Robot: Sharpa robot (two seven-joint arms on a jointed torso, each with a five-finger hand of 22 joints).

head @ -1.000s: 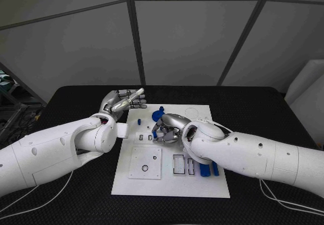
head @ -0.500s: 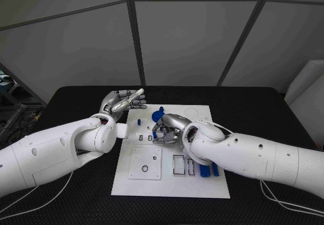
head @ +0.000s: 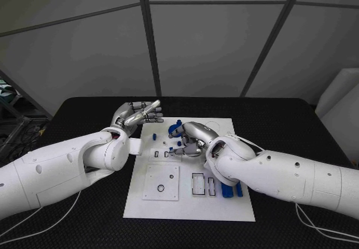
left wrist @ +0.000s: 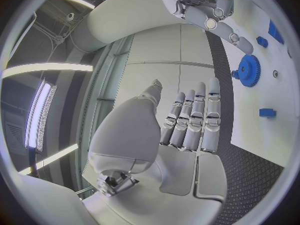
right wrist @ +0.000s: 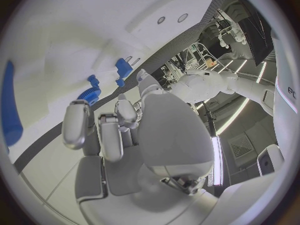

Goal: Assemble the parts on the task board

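Note:
The white task board (head: 224,206) lies mid-table. On it I see a blue gear (head: 177,127) (left wrist: 249,70) (right wrist: 90,95), a small blue part (head: 155,136) near its left edge and two long blue parts (head: 233,188) beside my right arm. My right hand (head: 190,140) (right wrist: 119,130) hovers over the board's middle with its fingers bent downward and nothing visible between them. A small blue part (head: 174,151) stands just by its fingertips; whether they touch it I cannot tell. My left hand (head: 138,113) (left wrist: 187,120) is raised by the board's far left corner, fingers straight, holding nothing.
A square white plate (head: 162,180) with a ring-shaped hole sits on the board's near left. Rectangular slots (head: 198,182) lie next to it. Black table (head: 299,124) surrounds the board on all sides.
My right hand has shifted slightly toward the far side of the board and its fingers have loosened. The left hand has barely moved.

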